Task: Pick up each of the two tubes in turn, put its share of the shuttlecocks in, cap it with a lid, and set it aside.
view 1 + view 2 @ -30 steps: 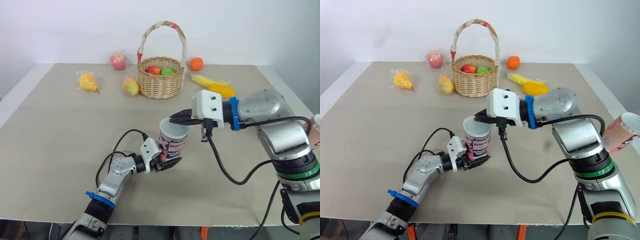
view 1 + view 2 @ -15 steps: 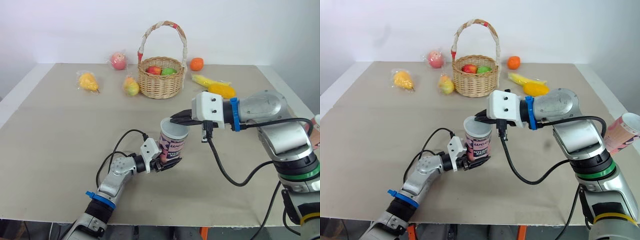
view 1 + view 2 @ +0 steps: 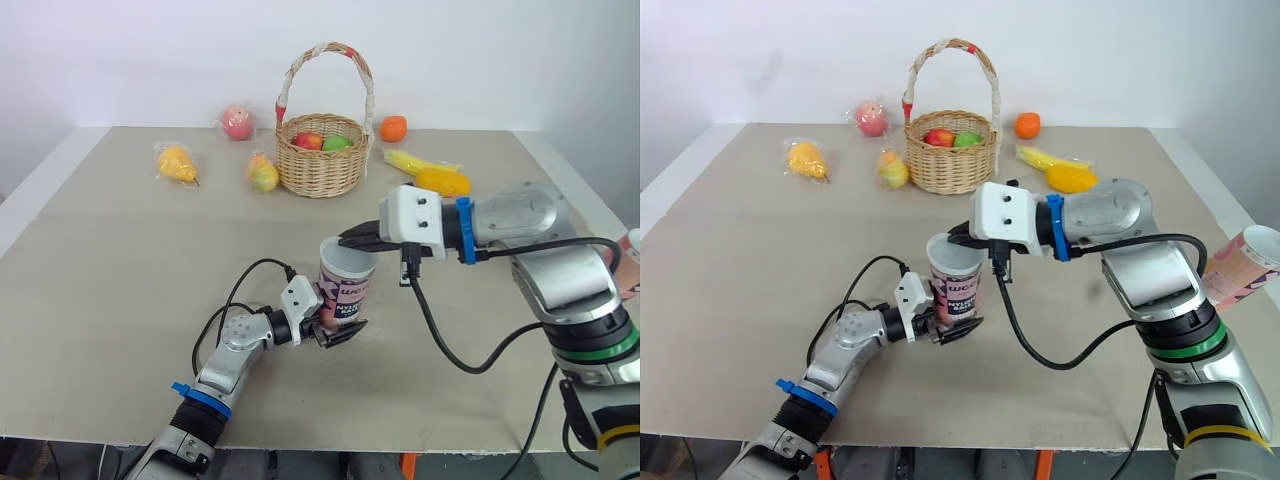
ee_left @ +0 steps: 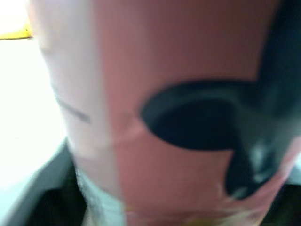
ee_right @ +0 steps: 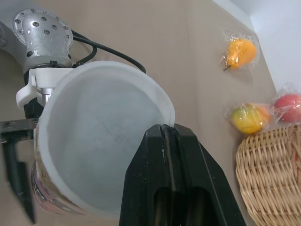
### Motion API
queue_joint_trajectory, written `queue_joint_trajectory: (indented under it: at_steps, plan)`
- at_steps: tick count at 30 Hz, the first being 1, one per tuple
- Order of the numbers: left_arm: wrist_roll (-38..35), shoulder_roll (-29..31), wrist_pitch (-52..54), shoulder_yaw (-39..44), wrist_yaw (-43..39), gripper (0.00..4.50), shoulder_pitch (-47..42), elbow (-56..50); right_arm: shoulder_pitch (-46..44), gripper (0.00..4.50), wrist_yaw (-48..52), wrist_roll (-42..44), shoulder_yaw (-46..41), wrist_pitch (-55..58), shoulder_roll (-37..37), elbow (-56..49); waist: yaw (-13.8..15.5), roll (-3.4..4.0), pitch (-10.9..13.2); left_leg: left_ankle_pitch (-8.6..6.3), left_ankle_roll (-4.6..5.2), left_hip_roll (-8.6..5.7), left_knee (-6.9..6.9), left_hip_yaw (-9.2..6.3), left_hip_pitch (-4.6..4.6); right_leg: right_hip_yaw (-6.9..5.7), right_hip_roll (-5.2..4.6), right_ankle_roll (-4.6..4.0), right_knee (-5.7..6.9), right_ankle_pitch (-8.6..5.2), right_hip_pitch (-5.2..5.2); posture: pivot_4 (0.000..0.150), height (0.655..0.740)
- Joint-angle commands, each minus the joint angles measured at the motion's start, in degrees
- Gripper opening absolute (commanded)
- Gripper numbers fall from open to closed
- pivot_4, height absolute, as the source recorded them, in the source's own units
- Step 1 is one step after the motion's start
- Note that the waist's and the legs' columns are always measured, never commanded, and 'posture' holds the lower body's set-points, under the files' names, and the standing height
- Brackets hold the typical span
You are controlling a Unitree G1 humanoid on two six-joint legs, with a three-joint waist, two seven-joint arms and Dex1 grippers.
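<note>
A pink and purple printed tube (image 3: 345,285) stands upright at the table's middle, its top towards my right gripper. My left gripper (image 3: 335,327) is at its base with the fingers spread open, one black finger (image 3: 345,332) sticking out under the tube. The tube's wall (image 4: 164,117) sits very close in the left wrist view. My right gripper (image 3: 350,240) reaches in from the right and is shut on the tube's white rim (image 5: 101,70). A second tube (image 3: 1240,262) lies tilted at the table's right edge.
A wicker basket (image 3: 322,160) with fruit stands at the back centre. Bagged fruit lies near it: an apple (image 3: 237,122), a pear (image 3: 175,162), another fruit (image 3: 262,175). An orange (image 3: 392,128) and yellow pieces (image 3: 432,175) lie to the basket's right.
My left gripper's fingers have spread apart at the tube's base. The right gripper has shifted slightly left, still pinching the rim.
</note>
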Motion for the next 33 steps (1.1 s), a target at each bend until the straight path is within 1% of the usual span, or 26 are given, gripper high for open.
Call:
queue_joint_trajectory:
  at_steps: [1,14,15,16,17,33]
  plan:
    - [1.56,0.59,1.16,0.12,1.11,4.47,1.16,4.37,-0.76,0.0,0.34,-0.8,0.74,0.35,0.03,-1.21,0.0,0.0,0.0,0.0,0.0,0.0,0.0,0.0,0.0,0.0,0.0,0.0,0.0,0.0,0.0,0.15,0.74]
    - [1.22,0.29,0.61,0.08,0.72,4.47,1.2,4.71,-2.11,0.0,0.62,-2.78,1.14,-0.81,-0.4,-1.87,0.03,0.0,0.0,0.0,0.0,0.0,0.0,0.0,0.0,-0.01,0.0,0.0,0.0,0.0,0.0,0.15,0.74]
    - [1.16,0.29,0.72,0.1,0.69,3.98,1.2,4.74,-2.22,0.0,0.61,-2.89,1.1,-0.93,-0.41,-1.93,0.03,0.0,0.0,0.0,0.0,0.0,0.0,0.0,0.0,-0.01,0.0,0.0,0.0,0.0,0.0,0.15,0.74]
    - [1.17,0.3,0.83,0.09,0.68,3.79,1.19,4.77,-2.29,0.0,0.63,-2.96,1.07,-1.0,-0.41,-1.95,0.03,0.0,0.0,0.0,0.0,0.0,0.0,0.0,0.0,-0.01,0.0,0.0,0.0,0.0,0.0,0.15,0.74]
    - [1.21,0.29,0.89,0.1,0.78,3.42,1.18,4.77,-2.39,0.0,0.55,-3.06,1.0,-1.16,-0.36,-1.95,0.03,0.0,0.0,0.0,0.0,0.0,0.0,0.0,0.0,-0.01,0.0,0.0,0.0,0.0,0.0,0.15,0.74]
    - [1.54,0.2,0.37,-0.04,0.81,3.42,0.58,5.55,-5.11,0.0,1.49,-2.7,0.23,-0.21,-0.79,-2.47,0.05,-0.04,0.04,0.0,0.0,0.0,0.0,0.03,-0.03,-0.01,-0.03,-0.02,-0.03,-0.01,-0.01,0.15,0.74]
